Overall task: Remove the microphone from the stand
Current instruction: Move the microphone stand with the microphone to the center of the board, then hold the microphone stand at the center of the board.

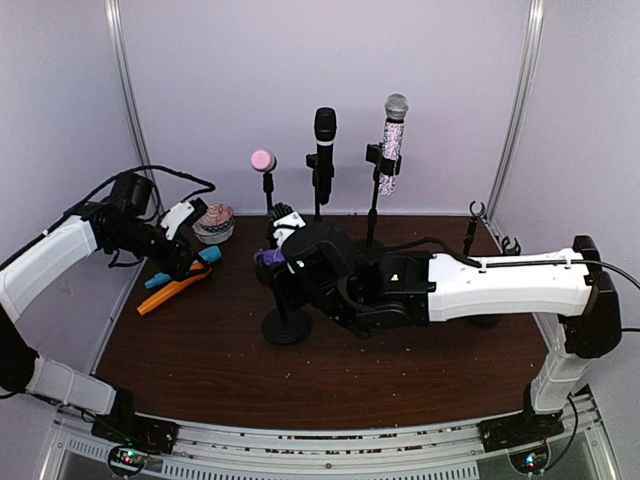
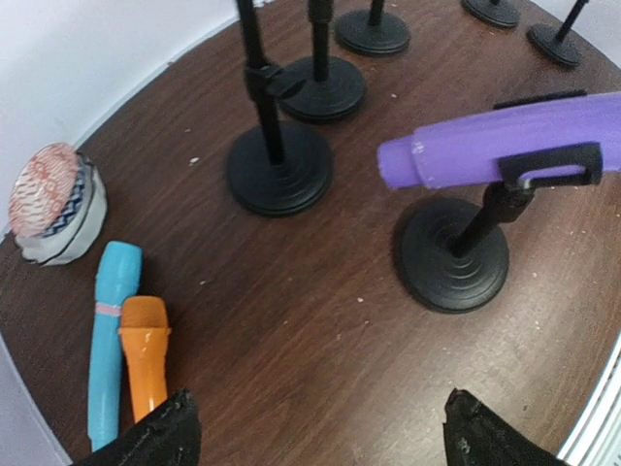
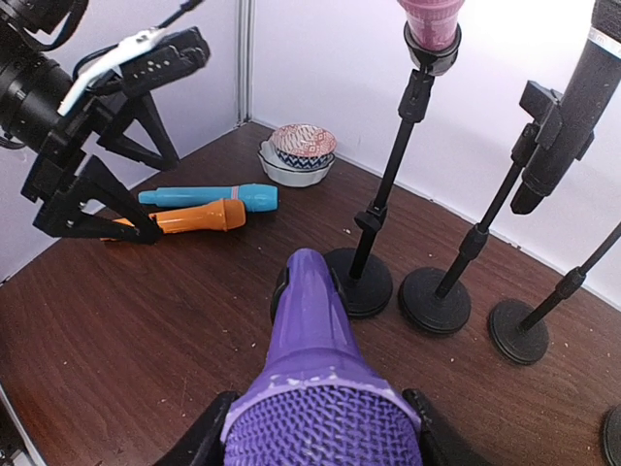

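Note:
A purple microphone (image 1: 268,257) (image 2: 495,146) (image 3: 310,320) lies nearly level in the clip (image 2: 553,163) of a short black stand (image 1: 287,327) (image 2: 453,254) at the table's middle. My right gripper (image 1: 300,262) (image 3: 320,432) is shut on its mesh head, one finger on each side. The handle still sits inside the clip. My left gripper (image 1: 188,262) (image 2: 325,437) hangs open over bare wood at the left, beside an orange microphone (image 2: 146,354), with nothing between its fingers.
A blue microphone (image 2: 109,340) lies next to the orange one, and a patterned bowl (image 1: 213,223) (image 2: 53,199) sits behind them. Stands at the back hold a pink (image 1: 263,160), a black (image 1: 325,150) and a glittery microphone (image 1: 392,140). Empty stands (image 1: 472,225) are at the back right.

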Available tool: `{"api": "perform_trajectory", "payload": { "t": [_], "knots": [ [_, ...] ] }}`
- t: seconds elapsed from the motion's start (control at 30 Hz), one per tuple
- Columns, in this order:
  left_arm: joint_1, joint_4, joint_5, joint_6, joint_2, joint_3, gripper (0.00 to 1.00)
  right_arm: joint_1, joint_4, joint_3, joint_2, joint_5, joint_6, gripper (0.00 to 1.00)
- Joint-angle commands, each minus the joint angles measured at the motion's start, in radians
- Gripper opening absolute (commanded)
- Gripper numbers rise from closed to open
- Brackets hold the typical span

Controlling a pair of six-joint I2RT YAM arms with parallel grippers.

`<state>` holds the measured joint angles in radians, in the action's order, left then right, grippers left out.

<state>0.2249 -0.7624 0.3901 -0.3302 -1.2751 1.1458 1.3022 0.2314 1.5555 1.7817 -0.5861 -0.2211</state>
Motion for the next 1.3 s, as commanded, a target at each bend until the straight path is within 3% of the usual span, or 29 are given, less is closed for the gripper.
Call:
{"api": "perform_trajectory", "payload": {
  "t": [0.0, 0.2, 0.53, 0.83, 1.13, 1.27],
  "knots": [
    [0.121, 0.058, 0.026, 0.081, -0.077, 0.051, 0.89, 0.027, -0.01, 0.053, 0.011, -0.126, -0.051, 0.0],
    [0.245, 0.134, 0.054, 0.151, -0.17, 0.058, 0.88, 0.032, 0.055, 0.021, -0.003, -0.204, -0.127, 0.0],
    [0.342, 0.327, 0.174, 0.243, -0.289, 0.06, 0.82, 0.031, 0.148, -0.025, -0.02, -0.264, -0.256, 0.0],
    [0.353, 0.579, 0.284, 0.328, -0.347, -0.002, 0.67, 0.03, 0.123, -0.133, -0.081, -0.228, -0.345, 0.0],
    [0.379, 0.646, 0.319, 0.312, -0.427, -0.024, 0.55, 0.014, 0.142, -0.152, -0.087, -0.2, -0.382, 0.0],
    [0.379, 0.671, 0.319, 0.33, -0.447, -0.015, 0.42, 0.011, 0.14, -0.15, -0.086, -0.19, -0.375, 0.0]
  ]
}}
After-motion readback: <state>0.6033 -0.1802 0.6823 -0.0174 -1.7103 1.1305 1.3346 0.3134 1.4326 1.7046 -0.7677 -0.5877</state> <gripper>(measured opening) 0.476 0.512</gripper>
